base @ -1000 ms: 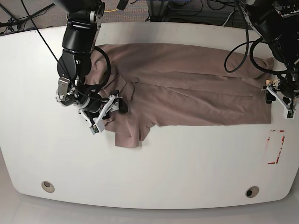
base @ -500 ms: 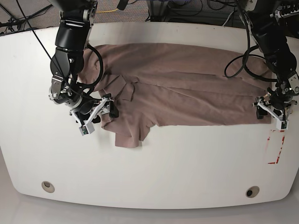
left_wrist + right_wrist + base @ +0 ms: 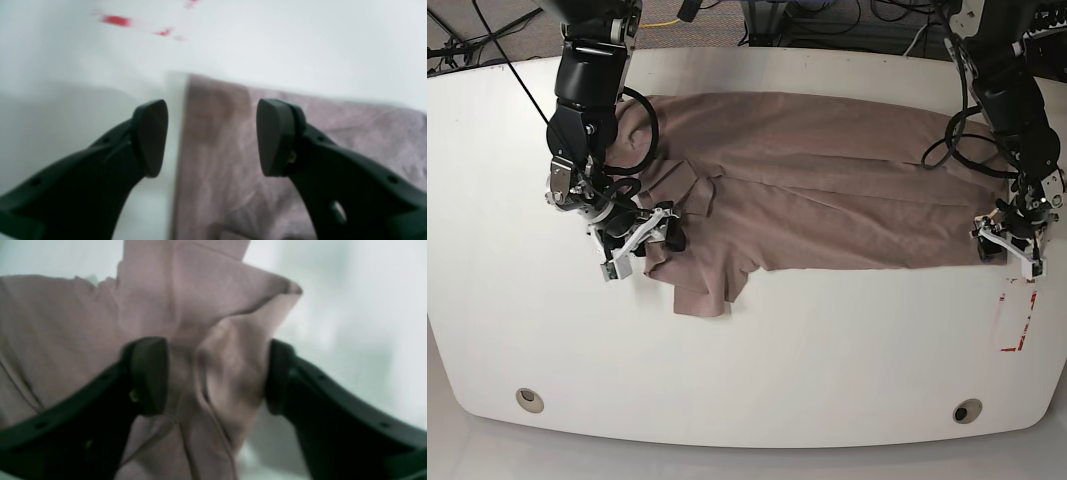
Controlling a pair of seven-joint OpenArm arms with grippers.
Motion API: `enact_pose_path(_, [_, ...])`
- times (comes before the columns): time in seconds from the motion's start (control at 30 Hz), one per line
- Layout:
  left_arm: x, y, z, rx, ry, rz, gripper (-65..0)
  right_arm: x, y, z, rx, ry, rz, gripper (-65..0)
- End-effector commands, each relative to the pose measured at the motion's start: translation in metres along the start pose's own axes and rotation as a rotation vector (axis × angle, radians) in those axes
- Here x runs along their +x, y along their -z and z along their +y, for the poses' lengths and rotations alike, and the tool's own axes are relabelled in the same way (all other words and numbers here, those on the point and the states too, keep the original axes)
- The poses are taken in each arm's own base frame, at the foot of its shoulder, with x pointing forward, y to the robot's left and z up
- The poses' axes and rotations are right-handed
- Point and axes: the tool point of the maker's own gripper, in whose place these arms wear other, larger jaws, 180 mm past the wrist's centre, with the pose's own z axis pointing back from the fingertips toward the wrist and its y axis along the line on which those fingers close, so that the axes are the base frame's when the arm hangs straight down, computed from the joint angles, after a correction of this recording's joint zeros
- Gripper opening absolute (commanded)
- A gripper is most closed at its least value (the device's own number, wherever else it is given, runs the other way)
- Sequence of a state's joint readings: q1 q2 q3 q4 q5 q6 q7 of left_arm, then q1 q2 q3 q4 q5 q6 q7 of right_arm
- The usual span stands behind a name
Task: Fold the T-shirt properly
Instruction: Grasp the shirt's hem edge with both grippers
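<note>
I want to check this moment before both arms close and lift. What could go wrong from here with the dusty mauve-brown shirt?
1. The left gripper is open and straddles only the very corner edge of the dusty mauve-brown thin-fabric T-shirt; one finger is over the bare white table. It may pinch too little cloth and slip.
2. The right gripper is open around a bunched fold, so it may grab several layers and leave the fold crooked.

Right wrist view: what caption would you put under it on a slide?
Open jaws of the right gripper straddle a bunched fold of the mauve T-shirt on the white table.
</note>
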State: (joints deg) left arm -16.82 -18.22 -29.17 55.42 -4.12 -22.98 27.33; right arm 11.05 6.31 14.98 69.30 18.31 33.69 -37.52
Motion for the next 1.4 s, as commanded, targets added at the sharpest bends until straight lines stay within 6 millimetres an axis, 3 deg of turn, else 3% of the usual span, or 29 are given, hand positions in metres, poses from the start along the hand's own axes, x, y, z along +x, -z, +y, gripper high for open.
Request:
enact_pose_path(0.0, [0.025,-0.001,0.011,0.016,-0.006,-0.066,-26.5,0.015,-0.004,-0.005,-0.013,-0.009,-0.035,-35.0])
enact_pose_path(0.17, [0.030,0.002,0.009,0.009,-0.019,-0.081,-26.5,0.013,-0.004,-0.005,-0.014,-0.006,-0.032,-61.5])
enact_pose_path(0.23, [0.029,0.002,0.008,0.007,-0.020,-0.080,-26.5,0.013,-0.004,-0.005,-0.014,-0.006,-0.032,-65.0])
enact_pose_path(0.67, [0.022,0.010,-0.018,-0.042,0.078,-0.033,-26.5,0.012,-0.003,0.000,0.000,0.002,-0.035,-65.0])
enact_pose_path(0.83, [0.019,0.011,-0.023,-0.052,0.110,-0.018,-26.5,0.023,-0.010,0.003,-0.004,-0.029,-0.068,-65.0])
enact_pose_path(0.9, [0.017,0.010,-0.020,-0.046,0.107,0.002,-26.5,0.028,-0.013,0.007,-0.004,-0.044,-0.085,-65.0])
enact_pose_path(1.07, [0.039,-0.007,0.014,0.027,0.085,-0.026,-26.7,0.030,-0.015,0.015,0.002,-0.062,-0.070,-65.0])
enact_pose_path(1.37, [0.022,-0.006,0.014,0.021,0.078,0.006,-26.7,0.031,-0.014,0.019,0.010,-0.061,-0.066,-65.0])
